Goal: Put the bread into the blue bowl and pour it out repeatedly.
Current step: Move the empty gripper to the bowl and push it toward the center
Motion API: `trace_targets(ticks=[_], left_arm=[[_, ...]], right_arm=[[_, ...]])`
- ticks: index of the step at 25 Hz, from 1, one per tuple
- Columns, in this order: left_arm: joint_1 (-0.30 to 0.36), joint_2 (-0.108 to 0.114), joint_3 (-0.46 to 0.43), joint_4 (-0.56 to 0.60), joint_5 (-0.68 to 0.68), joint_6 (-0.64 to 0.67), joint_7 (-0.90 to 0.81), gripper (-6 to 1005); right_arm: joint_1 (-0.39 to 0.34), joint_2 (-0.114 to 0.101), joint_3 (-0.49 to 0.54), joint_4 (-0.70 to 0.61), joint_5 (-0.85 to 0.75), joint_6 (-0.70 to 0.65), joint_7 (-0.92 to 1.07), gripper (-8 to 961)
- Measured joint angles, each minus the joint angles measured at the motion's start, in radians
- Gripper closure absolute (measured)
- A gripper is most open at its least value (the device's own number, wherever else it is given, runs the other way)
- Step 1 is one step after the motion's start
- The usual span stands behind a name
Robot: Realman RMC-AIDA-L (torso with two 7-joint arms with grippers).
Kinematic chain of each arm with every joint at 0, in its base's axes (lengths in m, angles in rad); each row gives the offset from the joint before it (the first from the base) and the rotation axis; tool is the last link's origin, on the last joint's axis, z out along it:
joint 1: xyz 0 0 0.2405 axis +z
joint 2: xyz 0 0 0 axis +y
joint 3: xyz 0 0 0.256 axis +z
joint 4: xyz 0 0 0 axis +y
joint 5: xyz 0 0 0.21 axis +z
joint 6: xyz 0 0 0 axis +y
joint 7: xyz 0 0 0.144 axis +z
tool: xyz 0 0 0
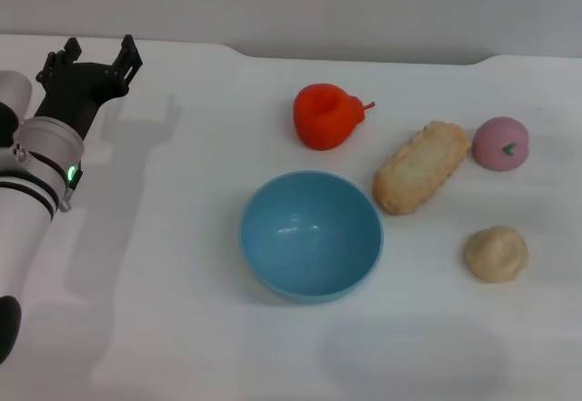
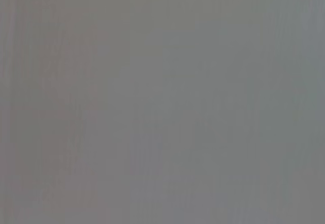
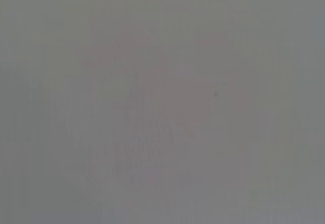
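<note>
Head view. White bench (image 1: 164, 328), carrying five items.
- Blue bowl (image 1: 311, 235): upright, empty, near the middle of the bench.
- Bread (image 1: 421, 166): lies on the bench just right of the bowl and a little farther back, plain tan face up, long axis slanting from near-left to far-right. Its near end sits close to the bowl's rim; whether they touch is unclear. Not yet in the bowl.
- Red-orange fruit (image 1: 324, 115) with stem: beyond the bowl, apart from it.
- Pink round fruit (image 1: 500, 143): just beside the bread's far end, to its right.
- Beige lump (image 1: 496, 254): right of the bowl, nearer than the bread, apart from both.
- Left tool (image 1: 89, 63): at the far left of the bench, well apart from every item, fingers spread, nothing between them.
- Right tool: not in sight; only a soft shadow lies on the near bench.

Left wrist view. Plain grey field; nothing identifiable.

Right wrist view. Plain grey field; nothing identifiable, so the right tool's state cannot be told.

Risks, as judged from here.
- Bread is hemmed in by pink fruit and bowl rim; a grasp along its length could knock the fruit or shove the bowl.
- Loaf is about as long as the bowl is wide; released flat, it may bridge the rim and tip out.
- The bowl looks light; an unsteady pour could send it sliding.
</note>
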Motion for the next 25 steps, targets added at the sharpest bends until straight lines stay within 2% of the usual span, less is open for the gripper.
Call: trace_targets(ticks=[11, 17, 21, 25], left_arm=[[0.014, -0.002, -0.003, -0.005, 0.000, 0.026, -0.001, 220], [0.036, 0.000, 0.000, 0.000, 0.002, 0.033, -0.091, 221], [0.046, 0.022, 0.021, 0.033, 0.058, 0.041, -0.180, 221], [0.047, 0.076, 0.020, 0.116, 0.237, -0.020, -0.303, 222]], right_arm=[[0.000, 0.002, 0.000, 0.014, 0.000, 0.000, 0.006, 534], [-0.002, 0.003, 0.000, 0.028, 0.000, 0.000, 0.008, 534], [-0.008, 0.004, -0.005, 0.029, 0.000, 0.000, 0.008, 534], [-0.011, 0.005, -0.008, 0.042, -0.007, -0.004, 0.008, 533]])
